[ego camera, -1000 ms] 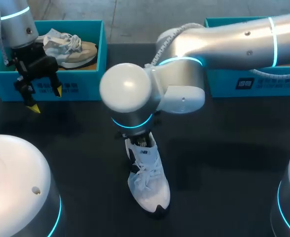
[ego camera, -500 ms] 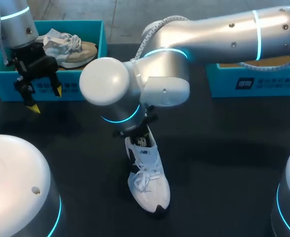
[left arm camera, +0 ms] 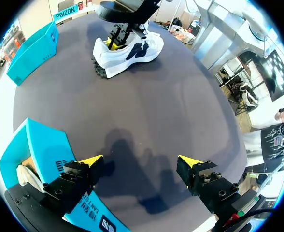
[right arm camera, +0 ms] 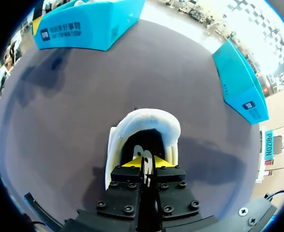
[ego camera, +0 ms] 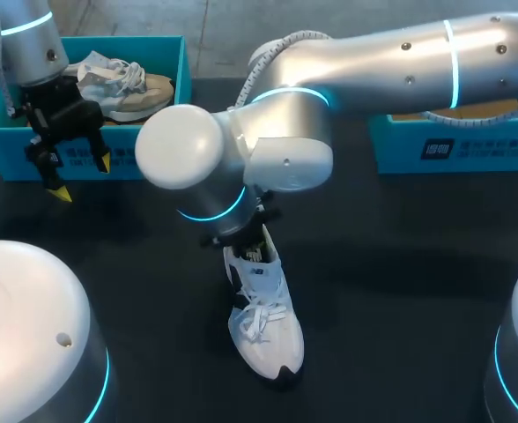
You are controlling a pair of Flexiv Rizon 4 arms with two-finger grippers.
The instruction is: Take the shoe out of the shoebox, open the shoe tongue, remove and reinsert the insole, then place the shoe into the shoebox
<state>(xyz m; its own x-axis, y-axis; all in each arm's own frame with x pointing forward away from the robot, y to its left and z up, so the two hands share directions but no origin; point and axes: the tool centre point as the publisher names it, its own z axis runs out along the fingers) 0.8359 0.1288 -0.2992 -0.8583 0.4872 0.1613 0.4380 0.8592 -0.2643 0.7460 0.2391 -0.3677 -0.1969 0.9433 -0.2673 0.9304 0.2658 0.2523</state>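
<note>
**Insole pinched, shoe on the table**

The white shoe point(ego camera: 263, 317) is seen standing upright on the dark table point(ego camera: 400, 264), outside both boxes, with its toe turned toward the robot. The right arm is stretched in from the right and across the middle, and its wrist is held directly above the heel end. In the right wrist view the right gripper point(right arm camera: 145, 161) is seen with its yellow tips pressed together on the shoe's insole point(right arm camera: 147, 175) — a thin dark strip is caught between them, above the open mouth of the shoe.

The left gripper point(ego camera: 81, 176) is held well apart from the shoe, just in front of the teal shoebox point(ego camera: 158, 159) at the table's far left. Its fingers are spread wide and nothing is gripped between them; the table and the box are seen under them in the left wrist view. A beige shoe point(ego camera: 127, 84) is lying inside that box. A second teal shoebox point(ego camera: 470, 145) is placed at the far right, partly covered by the right arm.
</note>
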